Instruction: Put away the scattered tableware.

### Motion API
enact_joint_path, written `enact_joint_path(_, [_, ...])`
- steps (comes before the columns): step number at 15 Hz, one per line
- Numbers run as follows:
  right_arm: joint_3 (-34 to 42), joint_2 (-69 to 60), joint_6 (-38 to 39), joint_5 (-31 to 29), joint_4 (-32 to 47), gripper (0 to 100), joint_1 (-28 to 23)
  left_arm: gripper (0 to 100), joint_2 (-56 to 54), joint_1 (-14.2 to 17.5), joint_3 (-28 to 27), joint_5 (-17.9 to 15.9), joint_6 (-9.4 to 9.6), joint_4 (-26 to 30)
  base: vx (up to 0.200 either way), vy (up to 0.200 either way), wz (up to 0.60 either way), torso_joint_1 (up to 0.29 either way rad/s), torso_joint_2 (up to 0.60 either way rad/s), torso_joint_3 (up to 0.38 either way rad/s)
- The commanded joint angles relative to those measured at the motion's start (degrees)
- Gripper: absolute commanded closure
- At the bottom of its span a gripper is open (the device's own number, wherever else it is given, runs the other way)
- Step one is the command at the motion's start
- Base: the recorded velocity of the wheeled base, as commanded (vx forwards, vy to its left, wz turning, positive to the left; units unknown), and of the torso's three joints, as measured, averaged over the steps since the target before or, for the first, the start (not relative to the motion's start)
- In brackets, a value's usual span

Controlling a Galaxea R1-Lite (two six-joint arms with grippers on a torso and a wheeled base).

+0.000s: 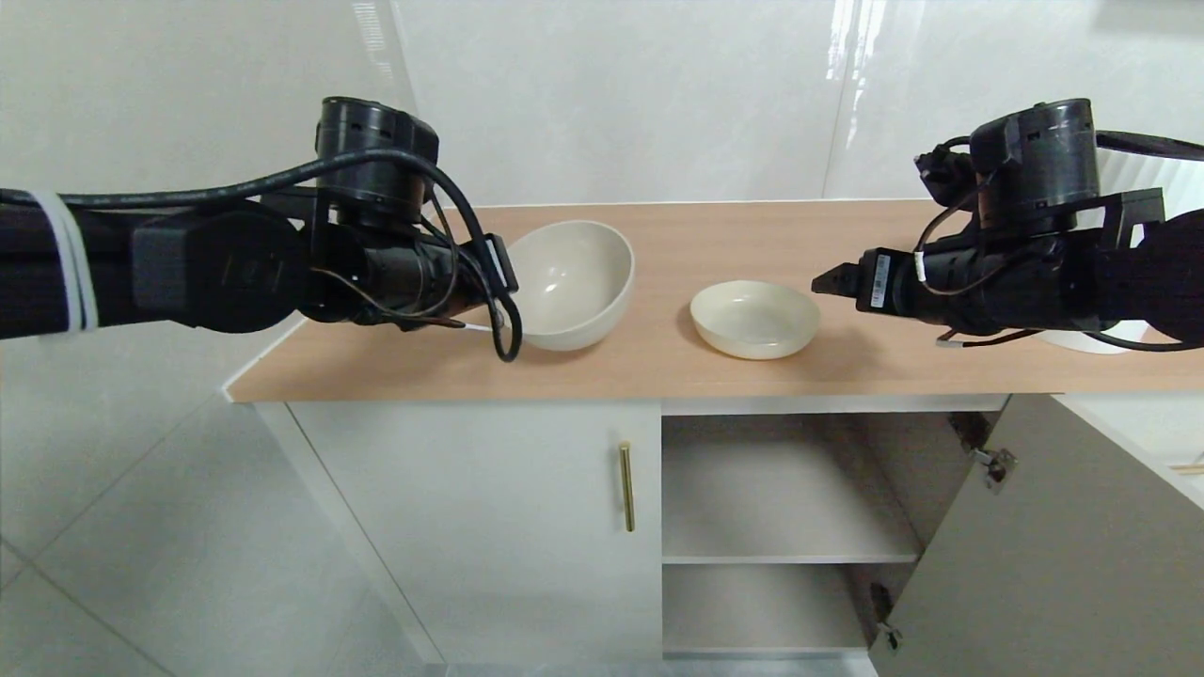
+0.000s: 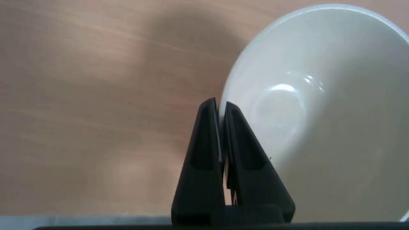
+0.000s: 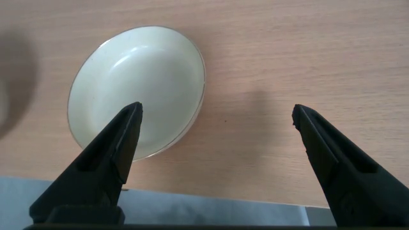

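Head view: a deep cream-white ceramic bowl (image 1: pixel 574 282) stands tipped on the pale wooden worktop (image 1: pixel 677 235), its mouth turned toward the left arm. Left wrist view explains the tilt. The left tool (image 2: pixel 221 108) is clenched on the bowl's rim, one finger inside and one outside, so the pinch on one edge seems to lever the bowl up. Whether its base is clear of the wood I cannot tell. A shallow cream ceramic dish (image 1: pixel 754 318) sits flat near the middle of the worktop. The right tool (image 3: pixel 217 110) hovers just beside its rim, spread wide and holding nothing, likely lined up to take that rim next. Below, the white cupboard's right door (image 1: pixel 1035 545) stands open onto two shelves (image 1: pixel 781 508), presumably where both pieces belong.
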Motion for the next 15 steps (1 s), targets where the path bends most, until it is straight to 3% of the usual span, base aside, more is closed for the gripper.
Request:
enact_joint_path(1, [-0.2,1.1,0.0,0.0,0.0,0,0.2,100,-5.7,0.0,2.7,-0.3,-0.05,0.0,0.000,0.000,0.00,0.000,0.00,0.000])
enact_joint_path(6, [-3.5,8.4,0.9,-5.3,-0.4,0,2.3,100,-15.3,-0.2,8.6,-6.4,-0.05,-0.1,0.000,0.000,0.00,0.000,0.00,0.000])
enact_joint_path(12, [-5.1,11.3,2.3,-7.1,-2.2,0,2.4,100,-15.1,-0.7,8.7,-6.7,-0.05,-0.1,0.000,0.000,0.00,0.000,0.00,0.000])
enact_joint_path(13, [-5.1,11.3,2.3,-7.0,-2.2,100,2.3,100,-15.1,-0.7,8.7,-6.7,-0.05,-0.1,0.000,0.000,0.00,0.000,0.00,0.000])
enact_joint_path(15, [-5.1,11.7,2.3,-6.9,-2.2,100,2.4,100,-15.1,-0.7,8.7,-6.8,-0.05,-0.1,0.000,0.000,0.00,0.000,0.00,0.000])
